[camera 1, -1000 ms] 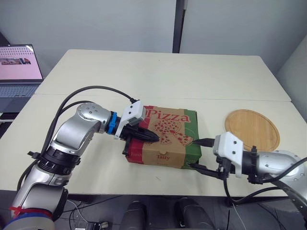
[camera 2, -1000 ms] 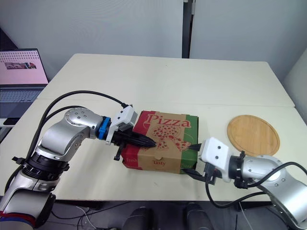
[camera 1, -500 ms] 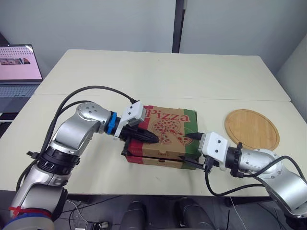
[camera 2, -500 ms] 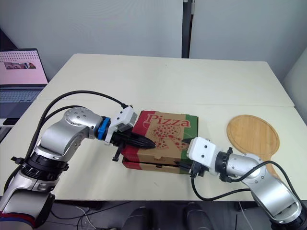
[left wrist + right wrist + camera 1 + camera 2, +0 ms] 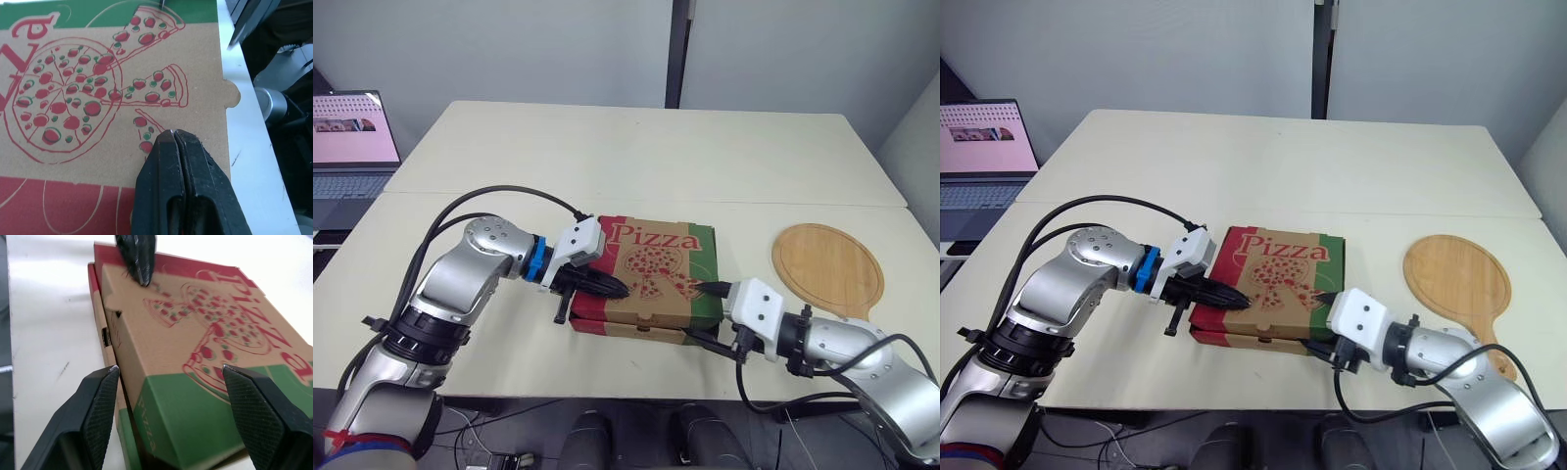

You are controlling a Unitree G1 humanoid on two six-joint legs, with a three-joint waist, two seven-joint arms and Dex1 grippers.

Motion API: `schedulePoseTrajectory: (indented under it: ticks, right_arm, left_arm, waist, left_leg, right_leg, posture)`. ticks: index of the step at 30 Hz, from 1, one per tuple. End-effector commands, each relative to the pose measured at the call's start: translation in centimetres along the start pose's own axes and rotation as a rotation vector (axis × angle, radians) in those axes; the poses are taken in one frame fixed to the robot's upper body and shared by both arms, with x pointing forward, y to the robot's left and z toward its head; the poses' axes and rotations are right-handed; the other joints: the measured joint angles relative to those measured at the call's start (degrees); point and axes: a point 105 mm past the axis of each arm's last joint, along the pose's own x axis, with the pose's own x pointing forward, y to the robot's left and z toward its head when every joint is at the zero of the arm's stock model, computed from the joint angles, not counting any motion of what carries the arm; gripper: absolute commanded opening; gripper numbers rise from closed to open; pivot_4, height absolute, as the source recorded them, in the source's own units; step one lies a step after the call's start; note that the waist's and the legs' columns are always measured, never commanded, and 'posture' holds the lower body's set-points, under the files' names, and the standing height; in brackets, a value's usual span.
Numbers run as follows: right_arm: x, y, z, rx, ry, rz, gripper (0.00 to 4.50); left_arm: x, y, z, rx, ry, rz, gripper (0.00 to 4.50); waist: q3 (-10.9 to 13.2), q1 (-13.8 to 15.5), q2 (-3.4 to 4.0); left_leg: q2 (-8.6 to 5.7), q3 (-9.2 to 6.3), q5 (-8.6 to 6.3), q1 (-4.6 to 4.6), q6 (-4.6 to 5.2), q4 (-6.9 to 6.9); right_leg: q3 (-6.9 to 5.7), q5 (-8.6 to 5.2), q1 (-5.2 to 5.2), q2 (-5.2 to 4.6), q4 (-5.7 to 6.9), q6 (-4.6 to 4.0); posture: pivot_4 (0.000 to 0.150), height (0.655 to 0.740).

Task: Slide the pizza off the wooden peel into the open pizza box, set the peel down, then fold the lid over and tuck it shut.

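The pizza box (image 5: 656, 257) lies in the middle of the table, its printed lid down and nearly flat. My left gripper (image 5: 619, 290) is shut, its tips resting on the lid's front left part (image 5: 98, 73). In the left wrist view the left gripper (image 5: 172, 133) points at a printed slice. My right gripper (image 5: 705, 313) is open at the box's right front corner. Its fingers (image 5: 105, 396) straddle the green corner of the box (image 5: 195, 347), and a thin gap shows along the side under the lid. The round wooden peel (image 5: 827, 266) lies flat at the right, with nothing on it.
An open laptop (image 5: 352, 137) stands off the table's far left. A seam (image 5: 754, 204) runs across the table behind the box. The far half of the table (image 5: 636, 147) is bare.
The front flap that hung outside the box has gone inside, and the lid has come down. My right gripper moved in to the right front corner. The left gripper stayed on the lid.
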Motion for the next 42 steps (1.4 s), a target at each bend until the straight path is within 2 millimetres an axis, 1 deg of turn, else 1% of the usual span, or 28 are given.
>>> schedulePoseTrajectory:
  ticks: [1,3,5,6,8,9,11,14,16,19,20,23,27,30,32,34,35,40,42]
  right_arm:
    - [-2.0,-1.0,1.0,0.031,-0.026,-0.033,3.59]
    - [-3.2,-2.3,0.6,0.109,-0.016,-0.068,3.59]
    - [-4.7,-4.2,0.0,0.187,-0.013,-0.138,3.59]
    - [-5.2,-4.9,-0.9,0.189,0.029,-0.17,3.59]
    - [-5.6,-5.2,-2.1,0.169,0.085,-0.172,3.59]
    - [-5.4,-4.8,-2.7,0.138,0.123,-0.153,3.43]
    - [-4.8,-3.8,-3.5,0.124,0.149,-0.099,2.96]
    - [-3.9,-2.7,-3.9,0.106,0.149,-0.045,1.9]
    - [-3.0,-1.9,-3.4,0.118,0.11,-0.004,1.24]
    - [-2.3,-1.2,-2.6,0.134,0.067,0.031,0.12]
    - [-2.0,-1.0,-2.3,0.142,0.05,0.044,0.05]
    - [-1.3,-0.4,-1.7,0.168,0.014,0.081,0.05]
    - [-1.0,-0.2,-1.3,0.202,-0.013,0.096,0.05]
    - [-1.2,0.0,-1.8,0.201,0.015,0.097,0.05]
    - [-1.5,-0.1,-2.7,0.169,0.07,0.086,0.05]
    - [-2.1,-0.6,-3.5,0.135,0.117,0.066,0.05]
    - [-2.4,-1.0,-3.5,0.127,0.12,0.053,0.05]
    - [-4.7,-3.3,-3.5,0.087,0.162,-0.009,0.05]
    - [-5.1,-4.2,-3.0,0.074,0.147,-0.043,0.05]
  left_arm:
    - [-0.2,0.1,0.1,0.023,0.011,0.009,0.0]
    - [-0.1,0.2,0.2,0.026,0.009,0.012,0.0]
    - [-0.1,0.4,0.4,0.028,0.003,0.018,0.0]
    - [-0.2,0.4,0.4,0.029,0.001,0.021,0.0]
    - [-0.2,0.5,0.5,0.031,-0.001,0.022,0.0]
    - [-0.2,0.5,0.6,0.033,-0.002,0.024,0.0]
    - [-0.3,0.5,0.7,0.036,-0.004,0.025,0.0]
    - [-0.3,0.5,0.9,0.038,-0.008,0.029,0.0]
    - [-0.5,0.6,1.2,0.041,-0.016,0.033,0.0]
    - [-0.6,0.6,1.4,0.043,-0.022,0.035,0.0]
    - [-0.6,0.6,1.5,0.045,-0.023,0.035,0.0]
    - [-0.7,0.8,2.0,0.054,-0.03,0.038,0.0]
    - [-0.7,0.8,2.2,0.056,-0.034,0.036,0.0]
    - [-0.6,0.7,2.1,0.055,-0.032,0.035,0.0]
    - [-0.6,0.6,2.0,0.053,-0.029,0.032,0.0]
    - [-0.5,0.5,1.8,0.05,-0.025,0.029,0.0]
    - [-0.5,0.4,1.8,0.05,-0.024,0.028,0.0]
    - [-0.5,0.3,1.7,0.048,-0.02,0.028,0.0]
    - [-0.6,0.3,1.7,0.046,-0.02,0.028,0.0]
  waist:
    - [0.0,0.01,0.0]
    - [0.0,0.04,0.0]
    - [0.0,0.0,0.0]
    - [0.0,-0.01,0.0]
    - [0.0,0.02,0.0]
    - [0.0,0.03,0.0]
    - [0.0,-0.07,0.0]
    - [0.0,-0.22,0.01]
    - [0.0,-0.2,0.01]
    - [0.0,-0.15,0.01]
    - [0.0,-0.14,0.01]
    - [0.0,-0.13,0.01]
    - [0.0,-0.15,0.01]
    - [0.0,-0.16,0.01]
    - [0.0,-0.12,0.01]
    - [0.0,-0.04,0.01]
    - [0.0,-0.04,0.01]
    - [0.0,-0.03,0.01]
    - [0.0,-0.02,0.0]
  left_leg:
    - [0.0,0.01,0.0,0.0,0.0,0.0]
    - [-0.01,0.0,0.0,0.0,0.0,0.01]
    - [-0.01,0.01,0.0,0.0,0.0,0.01]
    - [-0.01,0.02,0.0,0.01,0.0,0.01]
    - [-0.02,0.02,0.0,0.02,0.0,0.0]
    - [-0.02,0.02,0.0,0.02,0.0,0.0]
    - [-0.01,0.02,0.0,0.02,0.0,-0.02]
    - [0.01,0.02,0.0,0.05,0.0,-0.01]
    - [0.0,0.03,0.0,0.05,0.0,-0.01]
    - [0.0,0.02,0.0,0.04,0.0,0.0]
    - [0.0,0.01,0.0,0.03,0.0,0.0]
    - [0.0,0.0,0.0,0.03,0.0,0.0]
    - [0.0,0.0,0.0,0.03,0.0,0.0]
    - [0.0,0.01,0.0,0.04,0.0,0.0]
    - [0.0,0.0,0.0,0.04,0.0,0.0]
    - [-0.01,0.01,0.0,0.03,0.0,0.0]
    - [-0.01,0.02,0.0,0.03,0.0,0.0]
    - [-0.01,0.02,0.0,0.03,0.0,0.0]
    - [-0.02,0.03,0.0,0.03,0.0,0.01]
  right_leg:
    - [0.01,0.0,0.0,0.0,0.0,0.0]
    - [0.0,0.0,0.01,0.0,0.01,0.0]
    - [0.01,0.0,0.01,0.0,0.01,0.0]
    - [0.01,0.0,0.02,0.0,0.01,0.0]
    - [0.01,0.0,0.02,0.0,0.02,0.0]
    - [0.01,0.0,0.02,0.0,0.01,-0.01]
    - [0.01,-0.02,0.02,0.0,0.0,-0.03]
    - [0.02,-0.02,0.02,0.03,0.03,-0.03]
    - [0.03,-0.02,0.01,0.03,0.05,-0.03]
    - [0.02,-0.02,0.01,0.03,0.05,-0.03]
    - [0.01,-0.02,0.01,0.03,0.05,-0.03]
    - [0.01,-0.02,0.01,0.02,0.05,-0.03]
    - [0.0,-0.02,0.01,0.03,0.06,-0.03]
    - [0.01,-0.02,0.01,0.03,0.05,-0.03]
    - [0.01,-0.02,0.01,0.03,0.05,-0.03]
    - [0.01,-0.02,0.01,0.02,0.05,-0.03]
    - [0.01,-0.02,0.01,0.02,0.04,-0.03]
    - [0.01,-0.02,0.01,0.02,0.05,-0.03]
    - [0.02,-0.02,0.01,0.02,0.05,-0.03]
  posture:
    - [0.15,0.7306]
    - [0.15,0.7306]
    - [0.15,0.7306]
    - [0.15,0.7306]
    - [0.15,0.7306]
    - [0.15,0.7306]
    - [0.15,0.7306]
    - [0.15,0.7306]
    - [0.15,0.7306]
    - [0.15,0.7306]
    - [0.15,0.7306]
    - [0.15,0.7306]
    - [0.15,0.7306]
    - [0.15,0.7306]
    - [0.15,0.7306]
    - [0.15,0.7306]
    - [0.15,0.7306]
    - [0.15,0.7306]
    - [0.15,0.7306]
